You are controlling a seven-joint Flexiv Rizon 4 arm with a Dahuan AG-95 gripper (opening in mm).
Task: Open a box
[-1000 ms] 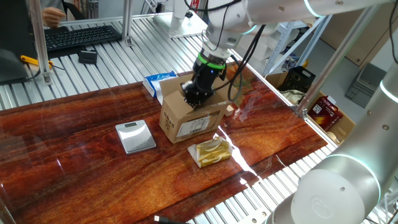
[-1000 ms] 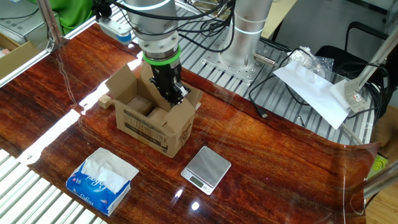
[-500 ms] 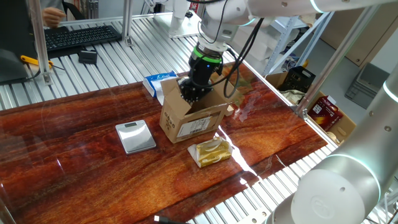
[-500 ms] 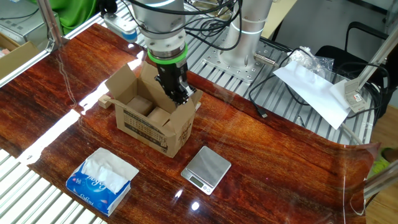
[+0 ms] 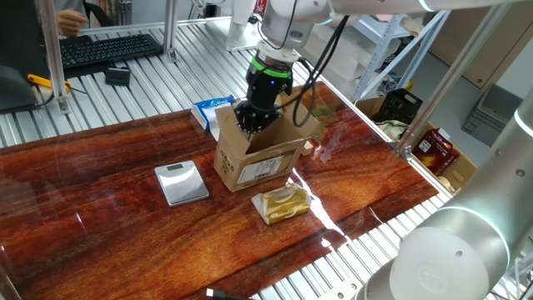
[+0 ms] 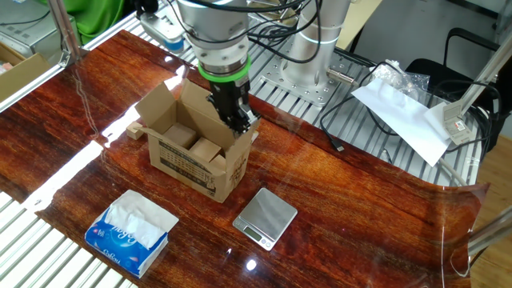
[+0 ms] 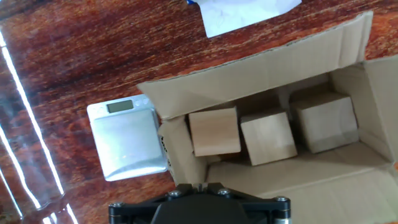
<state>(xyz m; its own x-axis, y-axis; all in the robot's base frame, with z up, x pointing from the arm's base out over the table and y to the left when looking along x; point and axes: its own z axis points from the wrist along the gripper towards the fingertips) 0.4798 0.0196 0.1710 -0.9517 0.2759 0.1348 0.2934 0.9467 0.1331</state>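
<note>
Box open on the wooden table, my gripper over its rim.

I see the box [image 6: 196, 152] mid-table [image 6: 336, 208] with flaps up and three pale wooden blocks [image 7: 268, 137] inside. My gripper [image 6: 236, 120] hangs at its far right edge; I cannot tell how wide the fingers stand. A silver scale [image 6: 265, 216] sits near the box's right corner, a blue tissue pack [image 6: 132, 230] on the near left, and a gold foil pack [image 5: 283, 203] beside the label side.
</note>
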